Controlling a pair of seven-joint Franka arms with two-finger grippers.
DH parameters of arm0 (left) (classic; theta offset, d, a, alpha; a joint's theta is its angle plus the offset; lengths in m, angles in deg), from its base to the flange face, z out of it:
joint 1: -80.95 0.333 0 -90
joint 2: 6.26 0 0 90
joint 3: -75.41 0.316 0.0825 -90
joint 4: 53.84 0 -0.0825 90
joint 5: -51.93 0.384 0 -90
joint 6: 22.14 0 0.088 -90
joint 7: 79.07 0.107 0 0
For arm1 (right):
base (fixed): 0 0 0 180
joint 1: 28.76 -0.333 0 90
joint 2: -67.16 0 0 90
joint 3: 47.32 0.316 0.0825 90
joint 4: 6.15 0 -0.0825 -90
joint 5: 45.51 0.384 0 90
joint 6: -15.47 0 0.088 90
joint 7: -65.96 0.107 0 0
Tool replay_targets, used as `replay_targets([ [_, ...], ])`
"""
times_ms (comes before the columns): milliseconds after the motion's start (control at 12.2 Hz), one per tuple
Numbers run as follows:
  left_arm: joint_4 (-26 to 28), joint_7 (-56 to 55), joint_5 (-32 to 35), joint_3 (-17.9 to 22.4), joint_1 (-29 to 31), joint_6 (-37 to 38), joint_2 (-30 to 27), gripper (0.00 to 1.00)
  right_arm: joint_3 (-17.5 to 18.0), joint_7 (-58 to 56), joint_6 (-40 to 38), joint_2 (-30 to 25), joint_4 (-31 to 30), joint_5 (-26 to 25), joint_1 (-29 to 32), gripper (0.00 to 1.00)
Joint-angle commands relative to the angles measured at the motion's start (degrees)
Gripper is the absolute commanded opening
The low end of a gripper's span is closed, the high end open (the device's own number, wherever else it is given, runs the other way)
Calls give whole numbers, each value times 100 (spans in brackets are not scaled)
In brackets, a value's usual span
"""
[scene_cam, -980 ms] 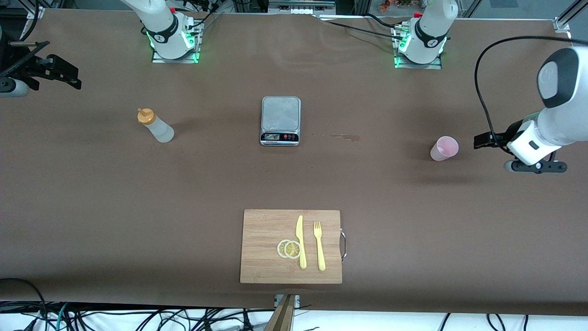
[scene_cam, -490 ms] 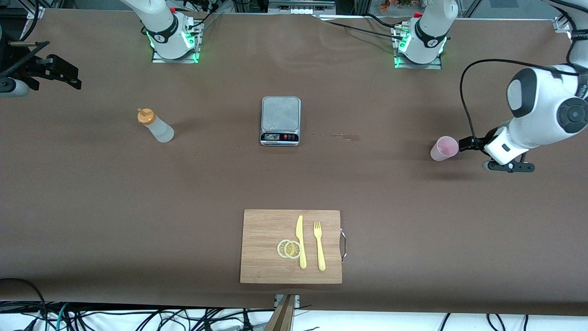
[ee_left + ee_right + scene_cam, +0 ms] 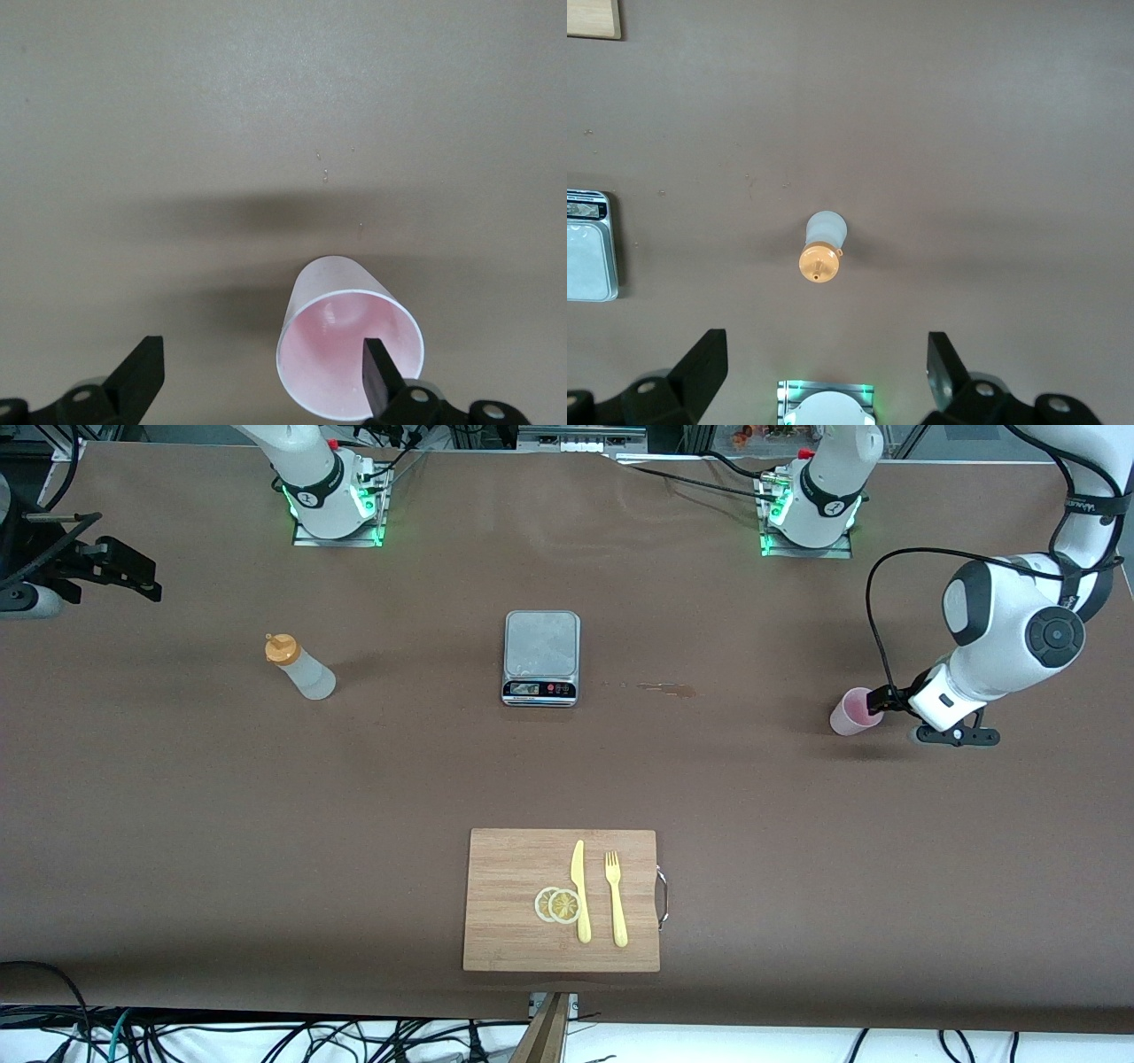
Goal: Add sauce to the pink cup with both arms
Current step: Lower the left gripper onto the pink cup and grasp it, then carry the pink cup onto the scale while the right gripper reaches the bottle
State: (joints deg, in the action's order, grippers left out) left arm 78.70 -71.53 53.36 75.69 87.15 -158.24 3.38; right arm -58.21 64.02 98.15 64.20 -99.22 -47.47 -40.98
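1. Since a second ago my left tool (image 3: 877,701) has come in low from the left arm's end of the brown surface (image 3: 177,797) and now sits right at the small pale pink translucent plastic cup (image 3: 856,711), which has not shifted.
2. From the left wrist view, that tool's fingers are spread wide: one fingertip (image 3: 376,372) overlaps the rim of the pink cup (image 3: 351,337), the other fingertip (image 3: 142,372) stands well off to the side over bare surface. So the cup is off-centre at one finger, not midway, and nothing is gripped.
3. The cup stands upright on the surface, mouth up.
4. My right tool (image 3: 824,372) waits released, fingers wide apart, up in the air at the right arm's end; it has barely stirred.
5. From the right wrist view, the small translucent whitish squeeze bottle with an orange nozzle cap (image 3: 822,247) stands upright on the surface below and ahead of that tool, untouched. In the front view the bottle (image 3: 299,665) has stayed put.
6. Between the two tools, a small silver digital scale (image 3: 541,657) rests mid-surface.
7. Nearer the front camera lies a bamboo cutting board (image 3: 514,903) carrying a yellow plastic knife (image 3: 579,890), a yellow plastic fork (image 3: 615,897) and two lemon slices (image 3: 557,904).
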Motion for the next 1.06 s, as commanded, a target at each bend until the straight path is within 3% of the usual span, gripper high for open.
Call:
replay_targets([
  [0,359,378,85,24,74,-391,-156,98,8,10,-59,287,218,221,18,100],
  [327,465,731,77,121,110,-786,-7,95,244,-60,-356,260,438,354,-88,100],
  [571,509,731,59,121,101,-822,37,76,640,-534,-638,208,482,328,-97,100],
  [735,509,722,15,121,101,-822,46,66,632,-779,-892,199,465,380,-97,100],
  [980,500,722,-3,112,92,-822,55,59,580,-2174,-807,129,132,415,-18,100],
])
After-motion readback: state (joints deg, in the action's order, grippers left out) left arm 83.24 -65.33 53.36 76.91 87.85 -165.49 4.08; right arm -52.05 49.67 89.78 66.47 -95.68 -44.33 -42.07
